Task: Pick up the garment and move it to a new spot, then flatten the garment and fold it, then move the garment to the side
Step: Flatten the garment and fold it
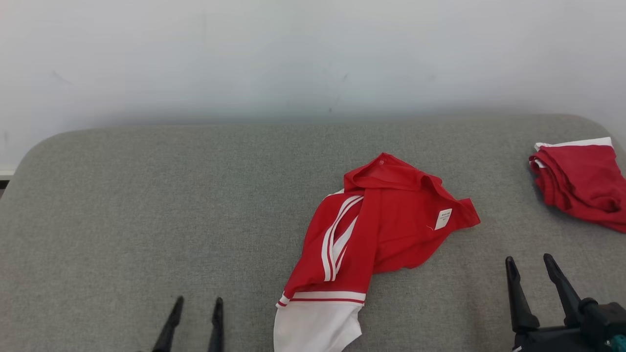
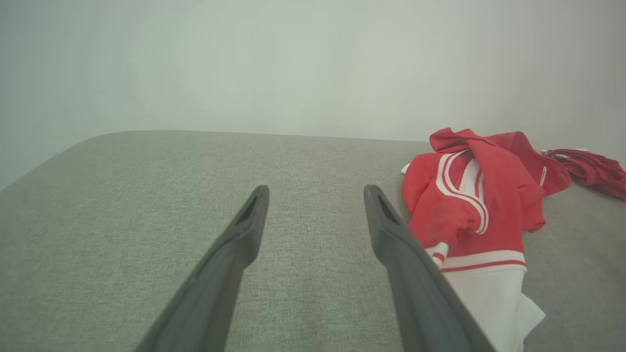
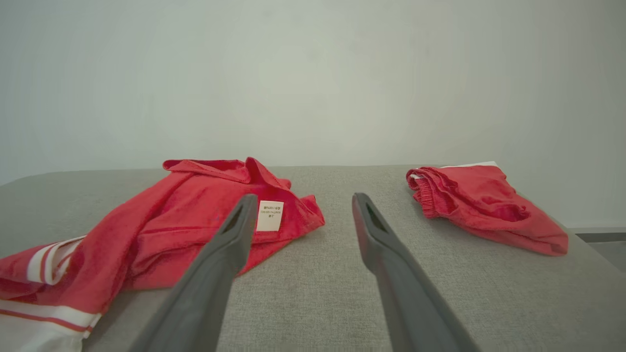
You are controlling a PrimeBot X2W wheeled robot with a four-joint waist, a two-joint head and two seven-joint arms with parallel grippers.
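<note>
A crumpled red garment (image 1: 386, 220) with white stripes, a white lower panel and a small white label lies near the middle of the grey padded table (image 1: 146, 205). It also shows to the right in the left wrist view (image 2: 479, 205) and to the left in the right wrist view (image 3: 186, 220). My left gripper (image 1: 195, 302) stands open at the bottom left, well left of the garment, with nothing between its fingers. My right gripper (image 1: 529, 261) stands open at the bottom right, a little right of the garment and empty. In the wrist views each gripper (image 2: 315, 193) (image 3: 303, 201) hovers over bare fabric.
A second red piece of clothing (image 1: 579, 181) with a white edge lies bunched at the table's far right, also in the right wrist view (image 3: 484, 205). A pale wall (image 1: 313, 58) rises behind the table. The table's left half is bare grey fabric.
</note>
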